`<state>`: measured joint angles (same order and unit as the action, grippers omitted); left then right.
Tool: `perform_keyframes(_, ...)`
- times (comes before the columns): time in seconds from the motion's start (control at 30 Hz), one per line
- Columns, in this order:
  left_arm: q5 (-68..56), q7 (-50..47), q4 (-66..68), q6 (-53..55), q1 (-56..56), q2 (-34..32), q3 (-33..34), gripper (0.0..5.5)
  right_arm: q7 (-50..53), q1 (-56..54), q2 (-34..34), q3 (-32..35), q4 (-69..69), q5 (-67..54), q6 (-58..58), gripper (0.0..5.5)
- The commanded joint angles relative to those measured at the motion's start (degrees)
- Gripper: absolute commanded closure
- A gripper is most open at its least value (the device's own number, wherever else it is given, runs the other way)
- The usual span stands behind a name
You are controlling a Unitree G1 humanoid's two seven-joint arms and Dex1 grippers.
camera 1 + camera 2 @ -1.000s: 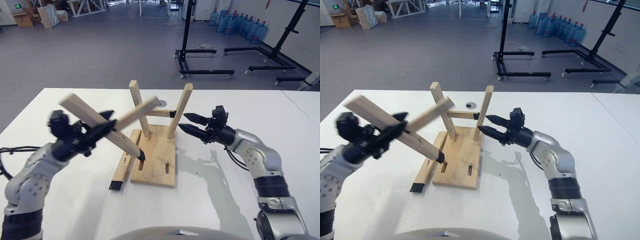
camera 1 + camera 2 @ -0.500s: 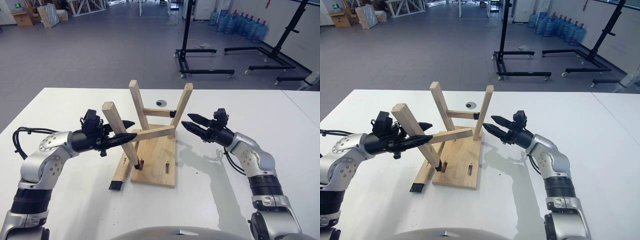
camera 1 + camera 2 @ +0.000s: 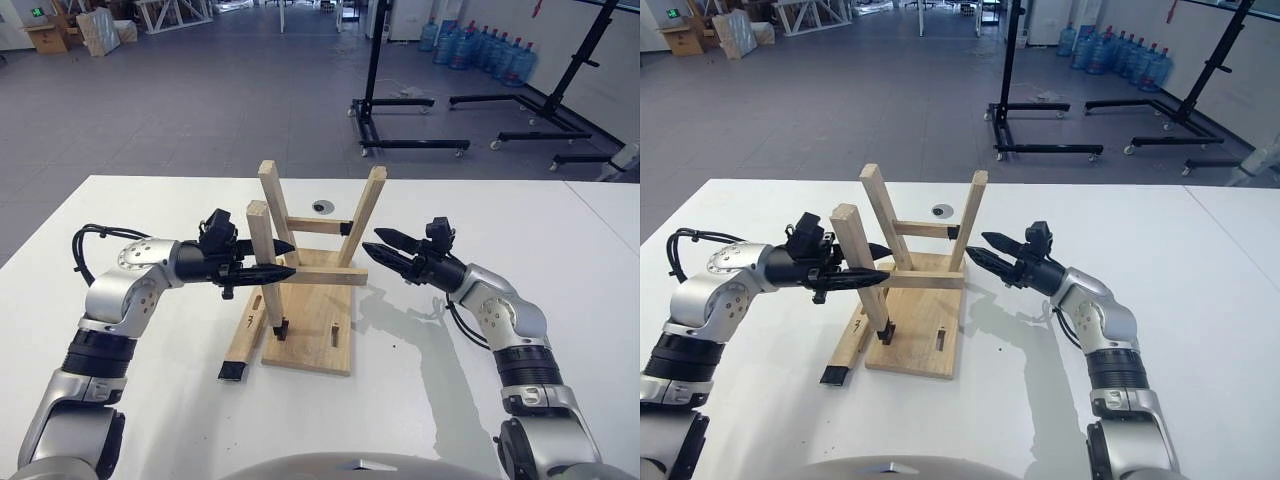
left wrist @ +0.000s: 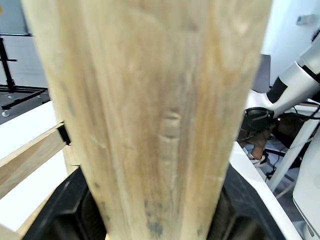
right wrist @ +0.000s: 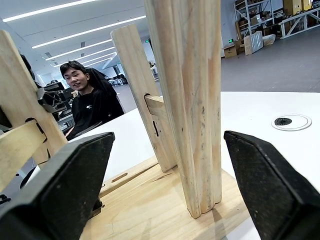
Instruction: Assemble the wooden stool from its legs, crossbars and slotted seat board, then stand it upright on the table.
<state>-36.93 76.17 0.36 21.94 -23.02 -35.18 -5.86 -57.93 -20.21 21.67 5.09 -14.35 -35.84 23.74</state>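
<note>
White counter carried the work. The slotted seat board lay flat on it, about midway between the 2 arms. 2 legs rose from the board's far end: the rear left leg tilted away from the centre, and the rear right leg leaned the opposite way. An upper crossbar joined them partway up.

Nearer the robot, the gripped leg stood almost upright with its dark foot at a slot on the board's left side. Whether the foot sat fully in that slot could not be told. A lower crossbar ran level from this leg out over the board's near right side. Its far end was free in the air. The left claw was clamped on the gripped leg about halfway up, 1 finger on either side. In the left wrist view the wood pressed between the dark pads.

The right claw hung just beside the rear right leg. Its 2 fingers were spread apart, with the tips aimed at the wood and not touching it. A loose leg lay flat on the counter along the board's left edge, its black-capped end toward the robot.

Farther back, a round grommet sat in the counter. Beyond the edge lay a grey floor with black stands on casters and a row of water bottles.
</note>
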Motion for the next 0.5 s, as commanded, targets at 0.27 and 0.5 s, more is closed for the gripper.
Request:
perform_keyframes(0.27, 2.06, 0.79, -2.55, 3.29, 3.94, -0.98, -3.24, 3.46, 0.13, -0.84, -0.32, -0.37, 0.77, 0.88, 0.84, 1.47)
perform_keyframes(0.5, 11.84, -0.36, 3.02, -2.88, 4.54, -4.04, -8.17, 3.46, 0.26, -1.16, -0.82, -0.71, 1.19, 0.78, 1.38, 1.47)
